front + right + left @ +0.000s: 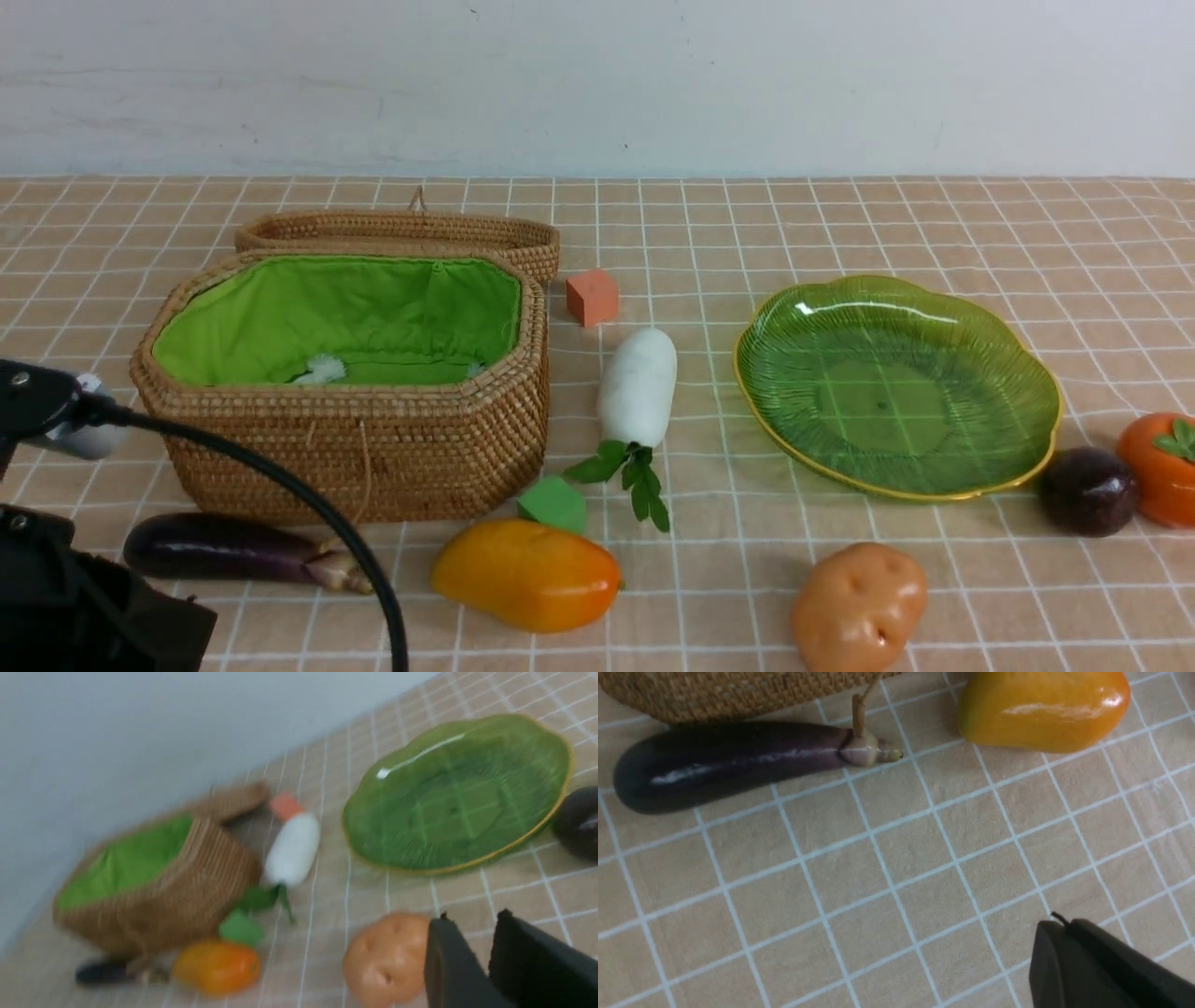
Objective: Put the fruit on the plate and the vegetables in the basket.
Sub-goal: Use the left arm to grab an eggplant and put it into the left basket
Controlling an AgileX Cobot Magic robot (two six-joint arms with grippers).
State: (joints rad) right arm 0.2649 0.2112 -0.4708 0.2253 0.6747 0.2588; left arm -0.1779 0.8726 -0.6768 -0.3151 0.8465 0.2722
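Note:
The open wicker basket [355, 448] with green lining stands at the left; the green plate [896, 392] lies bare at the right. On the cloth lie the eggplant [224, 551], mango [527, 574], white radish [638, 385] and potato [859, 607]. The dark purple ball [1088, 490] and persimmon [1162, 467] sit right of the plate. My left gripper [1057, 924] is shut and empty, hovering over bare cloth short of the eggplant [728, 760] and mango [1041, 709]. My right gripper [473, 917] is open by a narrow gap, empty, high above the cloth, short of the potato [387, 956].
An orange cube [592, 297] sits behind the radish, and a green cube [553, 504] lies between the basket and the mango. The basket's lid [401, 233] lies behind it. My left arm and its cable [280, 485] fill the front left corner.

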